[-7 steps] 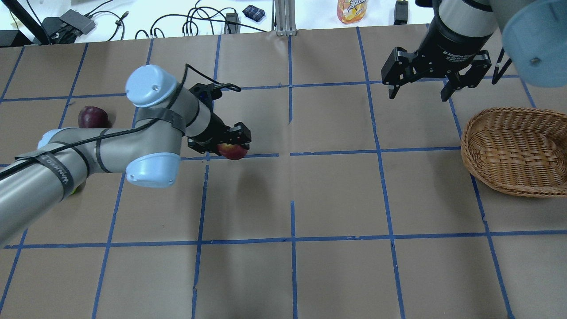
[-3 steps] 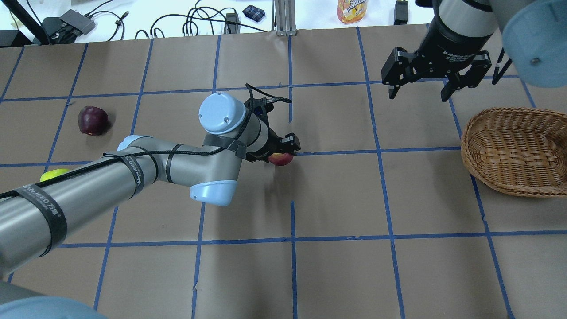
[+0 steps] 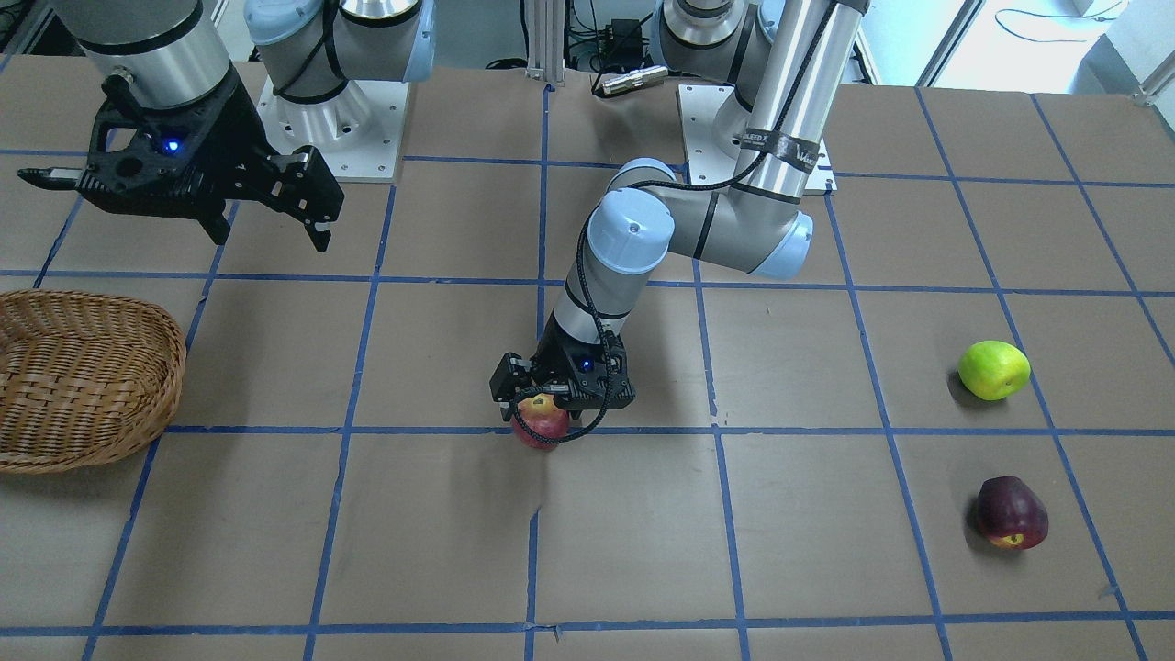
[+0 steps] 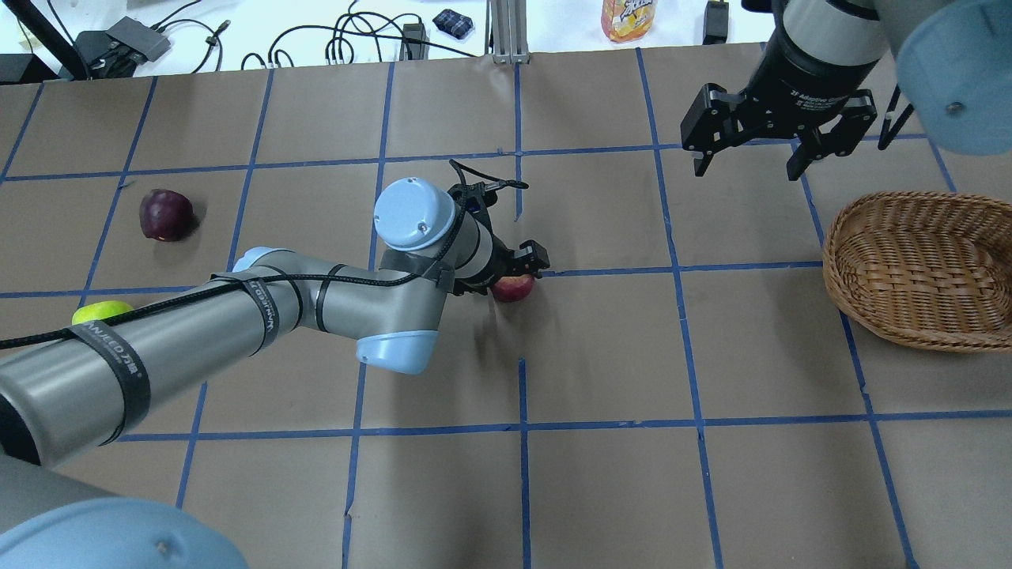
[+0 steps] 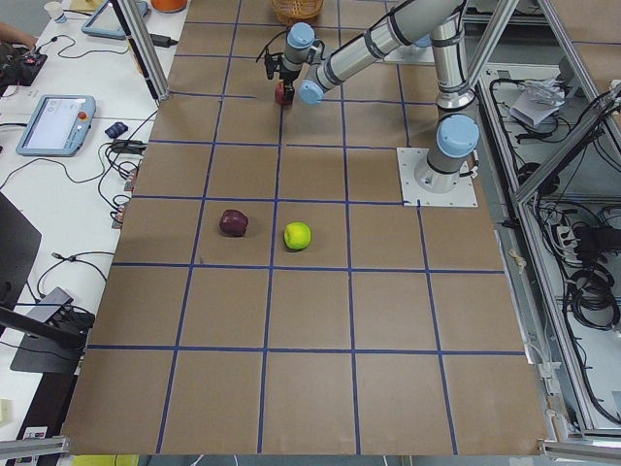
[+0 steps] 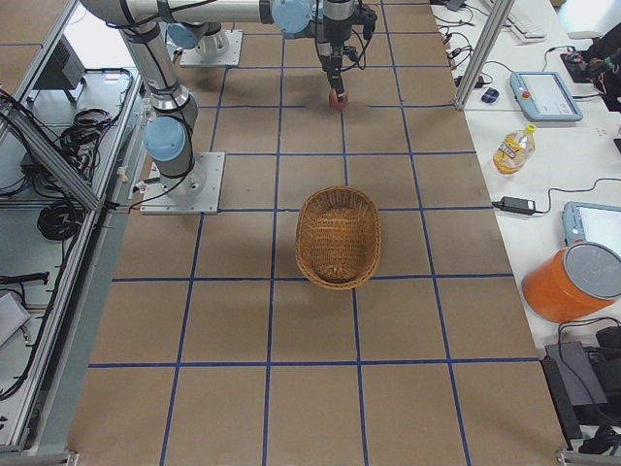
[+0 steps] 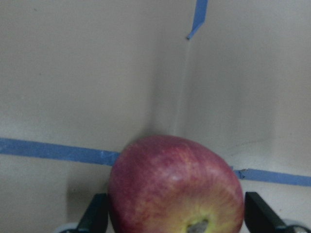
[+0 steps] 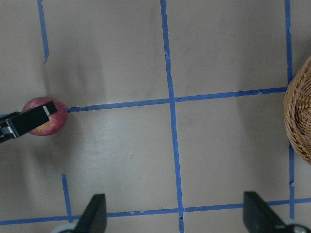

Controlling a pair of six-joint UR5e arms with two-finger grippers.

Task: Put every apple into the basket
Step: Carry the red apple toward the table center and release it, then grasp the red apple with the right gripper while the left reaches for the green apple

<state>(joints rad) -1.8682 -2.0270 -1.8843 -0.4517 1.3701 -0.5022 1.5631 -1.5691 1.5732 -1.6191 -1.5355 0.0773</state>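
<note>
- Left pincer [image 3: 543, 413] is wide open around the red apple [image 3: 540, 428]. In the wrist cam a black finger [image 7: 95, 216] sits on each side of it, with the apple's yellowish underside facing the lens.
- That red apple is about mid-worktop [image 4: 601, 474], right at a blue tape line [image 4: 617, 271]. It's very low, but I can't tell whether it's actually touching the paper or just above it.
- The left arm is stretched out across from its own side, wrist pointing down at the apple.
- Right pincer [image 4: 745, 162] is released, jaws spread wide with nothing between them. It hangs above the worktop near the basket [image 3: 177, 363], off to the side of it and not over it.
- The basket sits at the robot's right end of the worktop, well apart from the red apple.
- Green apple [image 3: 993, 370] and maroon apple [image 3: 1011, 513] are both lying on the worktop over at the robot's left end. They're near each other but not touching, and the maroon one is further from the robot's base.
- So all three apples are outside the basket right now.
</note>
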